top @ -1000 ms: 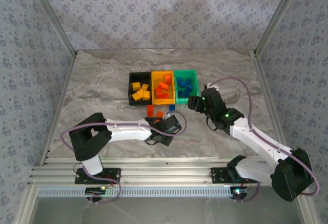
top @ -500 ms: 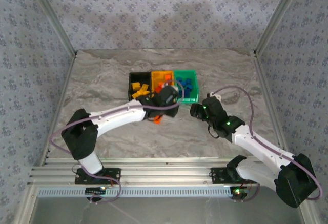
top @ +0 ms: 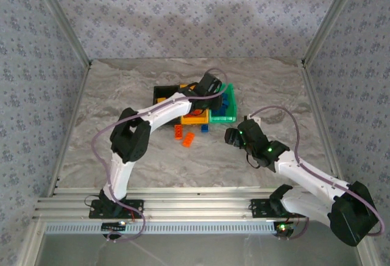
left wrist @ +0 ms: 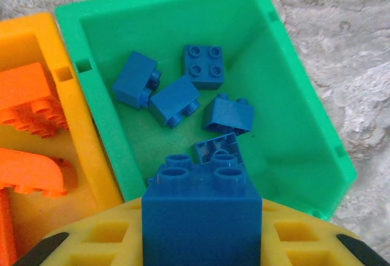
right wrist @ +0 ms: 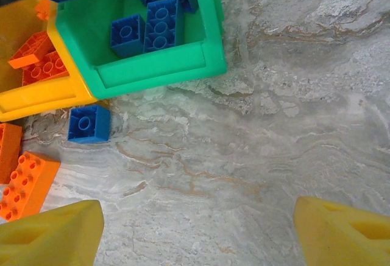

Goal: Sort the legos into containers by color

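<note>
Lego (left wrist: 201, 220) sits pinched between left fingers (left wrist: 286, 229), above green bin (left wrist: 292, 95).

Top external cam, fixed high behind the arm bases, looks fwd & down over the whole worktop (top: 109, 95) from afar. Left wrist cam sits v. close above the green bin (left wrist: 292, 83), facing down into it past a blue brick (left wrist: 201, 223) at frame bottom. Right wrist cam, further back, looks straight down on worktop w/ same bin's corner top left; all three views share that bin.
</note>
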